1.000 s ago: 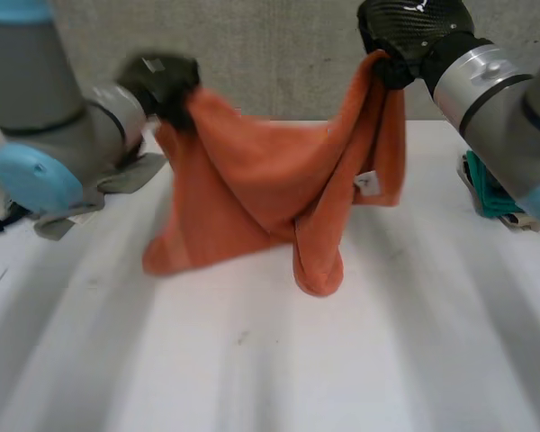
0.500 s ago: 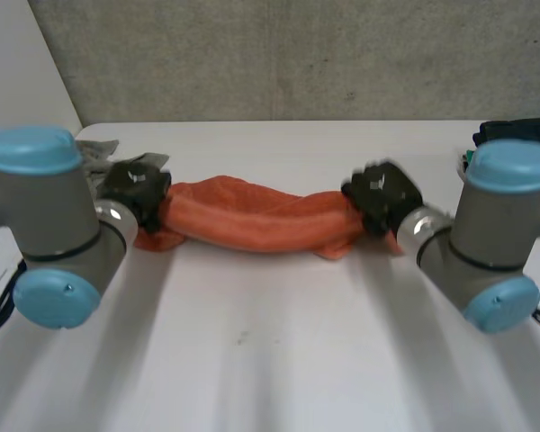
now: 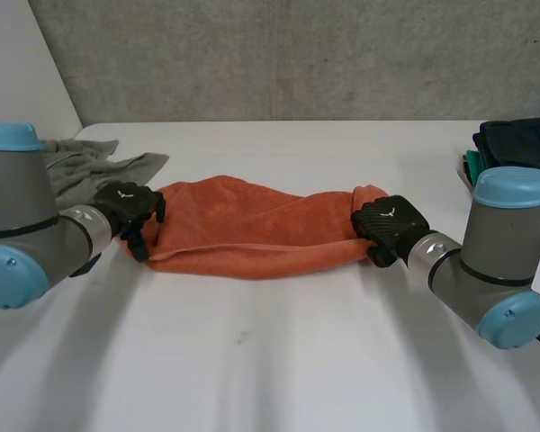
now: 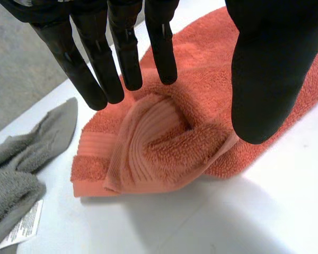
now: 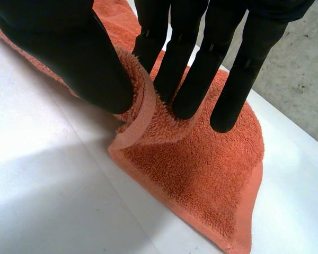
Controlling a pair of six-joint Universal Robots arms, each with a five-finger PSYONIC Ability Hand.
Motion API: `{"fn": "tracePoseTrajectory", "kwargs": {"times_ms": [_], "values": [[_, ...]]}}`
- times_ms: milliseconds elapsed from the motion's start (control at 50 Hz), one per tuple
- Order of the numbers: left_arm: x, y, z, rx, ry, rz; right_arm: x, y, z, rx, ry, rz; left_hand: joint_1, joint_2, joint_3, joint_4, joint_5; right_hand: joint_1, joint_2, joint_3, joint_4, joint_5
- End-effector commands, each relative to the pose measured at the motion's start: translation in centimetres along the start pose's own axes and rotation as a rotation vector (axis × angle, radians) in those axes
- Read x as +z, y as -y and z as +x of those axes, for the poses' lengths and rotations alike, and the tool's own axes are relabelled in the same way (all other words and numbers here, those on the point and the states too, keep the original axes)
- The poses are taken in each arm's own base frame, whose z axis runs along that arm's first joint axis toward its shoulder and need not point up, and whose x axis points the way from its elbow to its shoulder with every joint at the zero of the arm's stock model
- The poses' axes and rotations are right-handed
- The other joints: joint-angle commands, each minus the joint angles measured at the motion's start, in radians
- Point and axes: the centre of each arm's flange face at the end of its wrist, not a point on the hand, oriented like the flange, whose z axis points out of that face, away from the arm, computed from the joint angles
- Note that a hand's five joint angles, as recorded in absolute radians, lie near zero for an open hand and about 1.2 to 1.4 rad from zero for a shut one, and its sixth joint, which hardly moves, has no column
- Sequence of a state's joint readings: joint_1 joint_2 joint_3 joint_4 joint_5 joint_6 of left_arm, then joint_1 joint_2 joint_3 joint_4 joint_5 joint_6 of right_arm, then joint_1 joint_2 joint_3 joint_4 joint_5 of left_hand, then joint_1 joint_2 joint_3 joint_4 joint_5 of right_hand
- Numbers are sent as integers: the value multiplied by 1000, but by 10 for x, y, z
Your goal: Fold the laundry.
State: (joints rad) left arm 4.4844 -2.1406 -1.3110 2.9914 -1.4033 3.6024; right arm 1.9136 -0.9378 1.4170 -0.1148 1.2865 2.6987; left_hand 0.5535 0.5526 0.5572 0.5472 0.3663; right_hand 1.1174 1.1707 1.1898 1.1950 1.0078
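Note:
An orange towel (image 3: 252,234) lies on the white table as a long folded band between my two hands. My left hand (image 3: 130,209) is at the towel's left end, its fingers (image 4: 122,53) straight and the thumb held apart. That bunched corner (image 4: 159,143) rests loose on the table under them. At the towel's right end my right hand (image 3: 389,227) pinches a folded edge of the towel (image 5: 148,114) between the thumb (image 5: 69,47) and the fingers. The rest of that corner (image 5: 201,174) lies flat on the table.
A grey cloth (image 3: 90,162) with a white label (image 4: 21,230) lies at the back left, close behind my left hand. A pile of dark and teal clothes (image 3: 517,144) sits at the back right. The white table (image 3: 270,360) runs in front of the towel.
Both hands brought the hanging towel down from the air onto the table and stretched it out. My left hand has opened and let go of its end; the right keeps its pinch.

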Motion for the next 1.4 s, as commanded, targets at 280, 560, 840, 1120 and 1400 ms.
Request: {"fn": "tracePoseTrajectory", "kwargs": {"times_ms": [280, 560, 840, 1120, 1400], "values": [[5, -20, -21, 32, -55, -52, 0, -1, 2, -12, -4, -4, 1, 2, -3, 7, 13, 279, 226, 206, 201, 214], [36, -33, -22, 121, 14, -38, -2, 1, -3, -17, 7, 0, 32, 33, 29, 39, 45, 279, 226, 206, 201, 214], [-6, 31, -20, 139, 104, 64, -29, 54, 39, -84, -122, 75, 843, 844, 839, 849, 855, 279, 226, 206, 201, 214], [-180, 149, -35, 194, 284, 355, -124, 174, 93, -214, -245, 156, 843, 844, 839, 849, 855, 279, 226, 206, 201, 214], [-46, 109, -33, 238, 229, 160, -39, 104, 71, -271, -103, -52, 843, 844, 839, 849, 855, 279, 226, 206, 201, 214]]}}
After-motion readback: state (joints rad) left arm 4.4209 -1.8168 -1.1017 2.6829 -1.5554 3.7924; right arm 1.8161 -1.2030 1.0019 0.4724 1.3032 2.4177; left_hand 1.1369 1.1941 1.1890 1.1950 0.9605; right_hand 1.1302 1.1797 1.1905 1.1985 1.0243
